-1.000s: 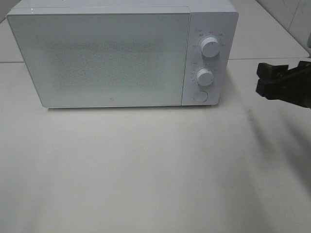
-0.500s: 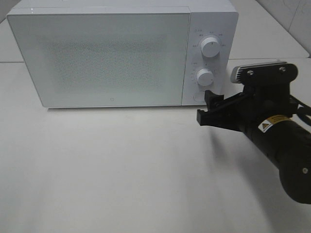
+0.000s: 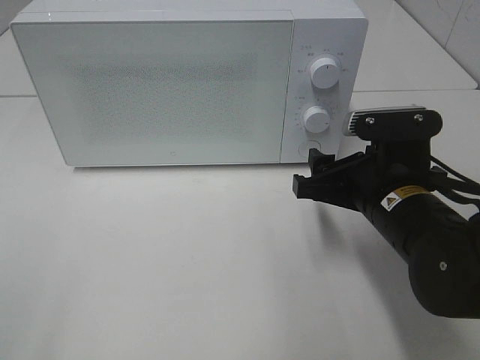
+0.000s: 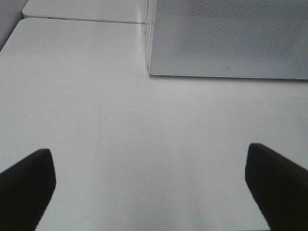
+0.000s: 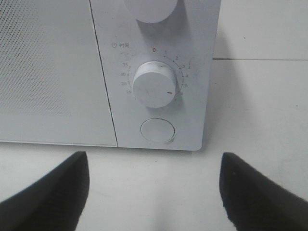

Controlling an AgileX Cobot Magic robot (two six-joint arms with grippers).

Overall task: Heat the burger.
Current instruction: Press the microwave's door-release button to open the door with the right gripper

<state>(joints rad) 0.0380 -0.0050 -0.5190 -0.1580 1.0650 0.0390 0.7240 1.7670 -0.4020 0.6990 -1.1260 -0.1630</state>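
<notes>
The white matte table [image 3: 150,262] is smooth and flat, with a seam line across its far part. Two black grippers are there, each with two blunt fingers. The left gripper [image 4: 148,151] shows only in its own wrist view: its fingers are spread wide over the bare table, with nothing between them. The right gripper [image 3: 309,174] sits at the end of a thick black round arm [image 3: 427,247] that comes in from the near right. Its fingers are also spread wide and hold nothing. They hang just in front of the control panel, with the tips close to the round white button [image 3: 309,149]; whether they touch it, the views do not tell.

Farther stands one white box-shaped microwave oven [image 3: 150,82]. Its door is shut, glossy, with a fine dotted pattern. On the right panel are two round white knobs, the upper knob [image 3: 325,73] and the lower knob [image 3: 316,118], and one flat button under them. The lower knob has a small dark mark and printed numbers around it.

The burger is in no view; whether it lies behind the shut door cannot be told.
</notes>
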